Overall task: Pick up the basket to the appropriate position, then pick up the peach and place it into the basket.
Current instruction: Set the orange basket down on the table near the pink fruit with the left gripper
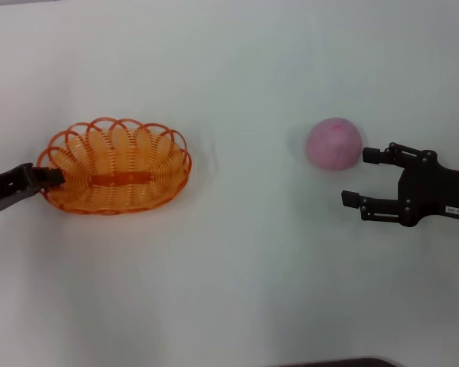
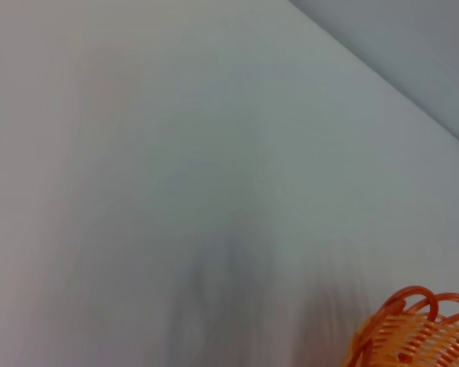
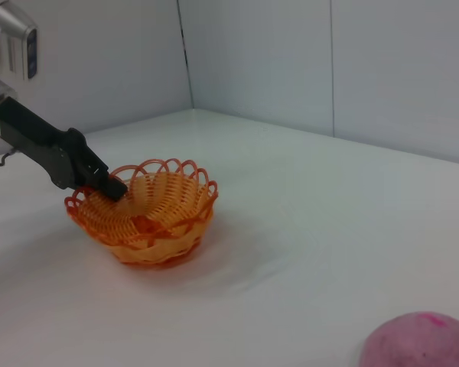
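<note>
One basket (image 1: 115, 166) sits at the left of the head view on the white table (image 1: 237, 275), and one peach (image 1: 333, 143) lies right of centre, well apart from it. The left gripper (image 1: 52, 177) is clamped on the basket's left rim. The right gripper (image 1: 367, 178), fingers spread and grasping nothing, hovers just beside the peach. A small white label on it carries writing too small to read.
</note>
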Robot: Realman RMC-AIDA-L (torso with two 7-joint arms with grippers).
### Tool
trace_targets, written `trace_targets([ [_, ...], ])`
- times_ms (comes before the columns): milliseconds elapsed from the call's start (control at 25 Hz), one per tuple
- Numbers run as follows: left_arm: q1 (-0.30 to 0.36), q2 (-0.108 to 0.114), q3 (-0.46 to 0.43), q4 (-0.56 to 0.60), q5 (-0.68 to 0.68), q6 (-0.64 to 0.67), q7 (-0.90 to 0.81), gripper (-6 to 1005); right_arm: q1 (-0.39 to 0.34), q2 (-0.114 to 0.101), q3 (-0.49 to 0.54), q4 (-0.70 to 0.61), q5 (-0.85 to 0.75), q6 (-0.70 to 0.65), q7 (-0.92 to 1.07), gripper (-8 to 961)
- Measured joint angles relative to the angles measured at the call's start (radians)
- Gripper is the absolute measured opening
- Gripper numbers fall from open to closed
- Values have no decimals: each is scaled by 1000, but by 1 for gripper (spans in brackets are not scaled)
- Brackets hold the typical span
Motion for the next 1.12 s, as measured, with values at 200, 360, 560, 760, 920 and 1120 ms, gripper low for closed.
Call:
trace_targets([
  [200,6,0,7,-3,-8,3,-2,86,3,0,0,0,0,0,0,891],
  [360,11,0,8,-5,-9,1,-2,88,3,0,0,0,0,0,0,892],
  [560,13,0,8,-1,-10,3,2,89,5,0,0,0,0,0,0,892],
  [760,24,0,7,4,-34,18,9,91,3,0,-3,0,0,0,0,892],
  [920,27,0,9,8,-47,38,13,92,0,0,0,0,1,0,-2,893],
  [1120,27,0,3,7,-49,55,13,151,-1,0,-5,0,1,0,-5,893],
])
